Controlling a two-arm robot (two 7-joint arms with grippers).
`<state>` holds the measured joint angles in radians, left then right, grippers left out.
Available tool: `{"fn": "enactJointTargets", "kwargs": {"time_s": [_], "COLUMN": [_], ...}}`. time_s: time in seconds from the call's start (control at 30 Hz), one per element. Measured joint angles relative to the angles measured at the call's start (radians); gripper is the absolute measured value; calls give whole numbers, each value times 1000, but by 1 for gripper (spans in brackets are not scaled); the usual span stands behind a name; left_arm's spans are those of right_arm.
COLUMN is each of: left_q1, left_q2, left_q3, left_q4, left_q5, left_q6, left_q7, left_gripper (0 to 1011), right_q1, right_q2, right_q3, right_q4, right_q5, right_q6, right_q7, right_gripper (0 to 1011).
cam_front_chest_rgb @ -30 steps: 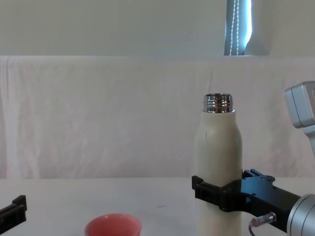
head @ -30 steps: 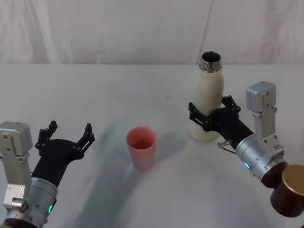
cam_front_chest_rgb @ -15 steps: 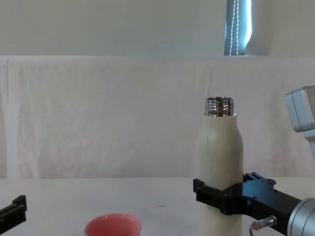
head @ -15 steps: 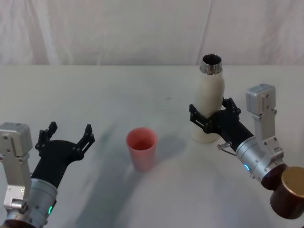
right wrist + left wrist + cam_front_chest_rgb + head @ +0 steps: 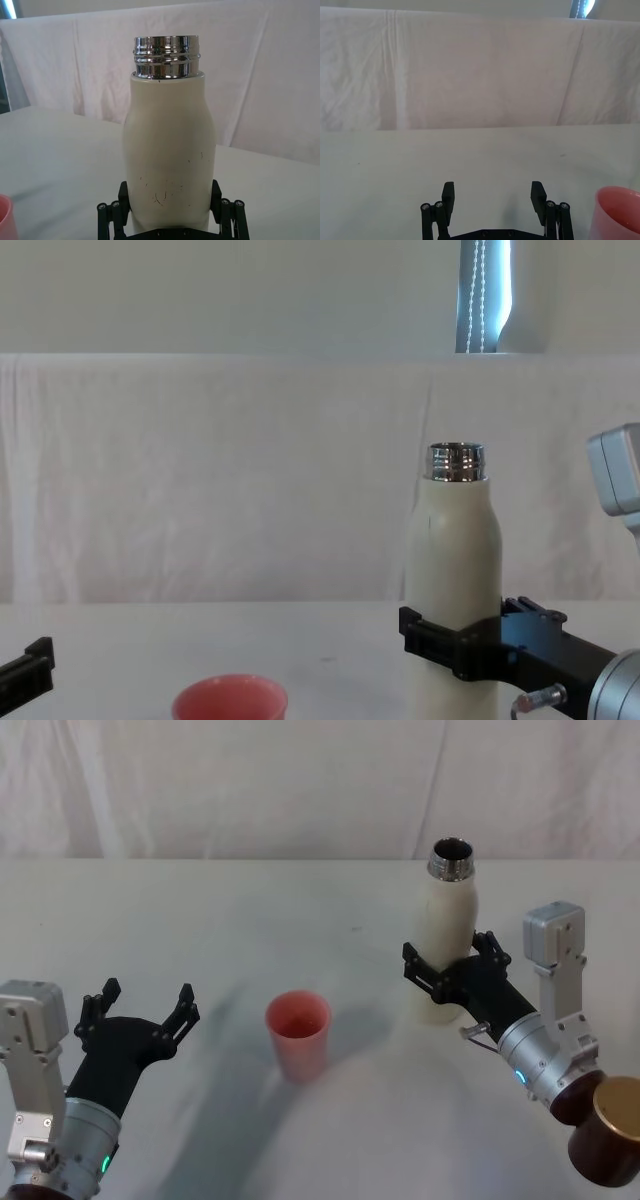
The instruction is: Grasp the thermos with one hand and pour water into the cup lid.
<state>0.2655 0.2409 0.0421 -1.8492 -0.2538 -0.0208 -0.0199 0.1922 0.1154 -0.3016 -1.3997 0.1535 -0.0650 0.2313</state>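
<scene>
We list a tall cream-white matte thermos (image 5: 447,940) with open steel neck, upright, clamped low by the right end effector (image 5: 450,968); a short salmon-pink cup lid (image 5: 298,1032) stands upright to its left.

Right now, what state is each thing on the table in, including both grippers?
thermos: upright, uncapped, steel neck open, gripped low on its body.
cup lid: upright on the table, mouth up, apart from the thermos.
right gripper: shut on the thermos, a finger on each side.
left gripper: open, holding nothing, to the left of the cup lid.
</scene>
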Motion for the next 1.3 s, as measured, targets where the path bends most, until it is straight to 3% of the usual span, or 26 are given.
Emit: {"fn": "enactJointTargets", "kwargs": {"time_s": [1.3], "left_q1": [0], "left_q2": [0], "left_q3": [0], "left_q4": [0], "left_q5": [0], "left_q6": [0], "left_q7": [0], "left_gripper": [1001], "right_q1": [-6], "right_q2": [-3], "right_q3": [22], "right_q4": [-4], "right_q5": [21], "right_q6": [8], "right_q7": [-7], "right_gripper": [1003]}}
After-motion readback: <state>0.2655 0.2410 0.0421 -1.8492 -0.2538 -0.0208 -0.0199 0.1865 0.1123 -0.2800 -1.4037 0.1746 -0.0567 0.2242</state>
